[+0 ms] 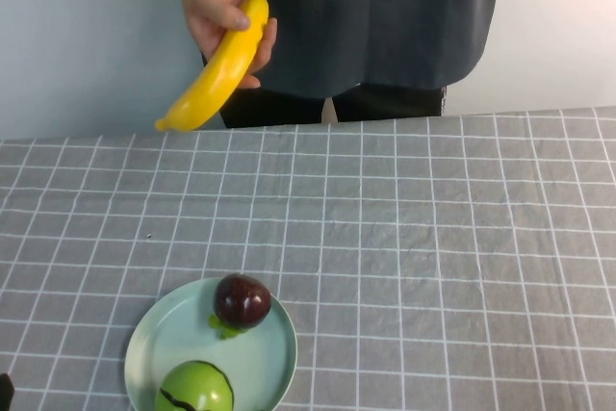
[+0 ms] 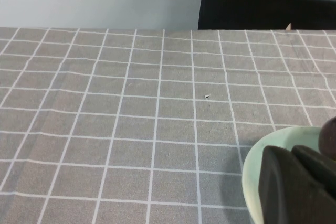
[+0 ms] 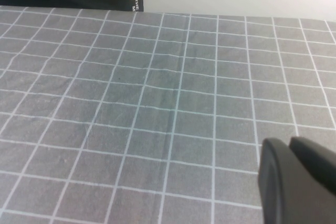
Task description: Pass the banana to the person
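The banana [image 1: 219, 66] is up off the tabletop [image 1: 433, 238], held in the hand [image 1: 214, 2] of the person [image 1: 385, 16] standing at the far edge. Nearer the robot, a green plate [image 1: 164, 344] carries a dark red fruit [image 1: 242, 300] and a green fruit [image 1: 195, 389]. The left claw [image 2: 296, 184] hangs beside the plate and the right claw [image 3: 296, 179] over bare cloth; both are closed.

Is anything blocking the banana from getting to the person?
No. The banana is already in the person's hand, up beyond the table's far edge. The left gripper sits by the plate; the right gripper hovers over bare cloth.
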{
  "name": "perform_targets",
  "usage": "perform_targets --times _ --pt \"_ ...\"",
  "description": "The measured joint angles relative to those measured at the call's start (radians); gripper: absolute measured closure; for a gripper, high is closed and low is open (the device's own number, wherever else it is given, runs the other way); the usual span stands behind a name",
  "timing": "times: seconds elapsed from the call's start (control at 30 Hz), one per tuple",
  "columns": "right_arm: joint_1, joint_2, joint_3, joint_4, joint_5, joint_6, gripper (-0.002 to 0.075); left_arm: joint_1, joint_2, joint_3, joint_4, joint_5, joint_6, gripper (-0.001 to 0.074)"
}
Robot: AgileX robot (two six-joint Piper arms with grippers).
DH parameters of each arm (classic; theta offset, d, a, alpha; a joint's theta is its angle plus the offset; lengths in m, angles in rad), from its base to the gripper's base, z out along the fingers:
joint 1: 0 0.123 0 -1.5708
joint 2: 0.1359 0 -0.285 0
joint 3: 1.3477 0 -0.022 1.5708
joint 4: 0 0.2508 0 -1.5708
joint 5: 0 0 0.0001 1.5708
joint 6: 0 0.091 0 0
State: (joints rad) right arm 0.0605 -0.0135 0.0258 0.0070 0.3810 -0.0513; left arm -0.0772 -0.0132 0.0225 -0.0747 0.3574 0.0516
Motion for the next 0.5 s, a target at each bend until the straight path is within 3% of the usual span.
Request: perform_targets --times 0.5 --pt "0.000 0.000 0.000 0.000 0.000 0.000 0.0732 0.000 0.000 0.000 0.002 0.008 0.000 0.0738"
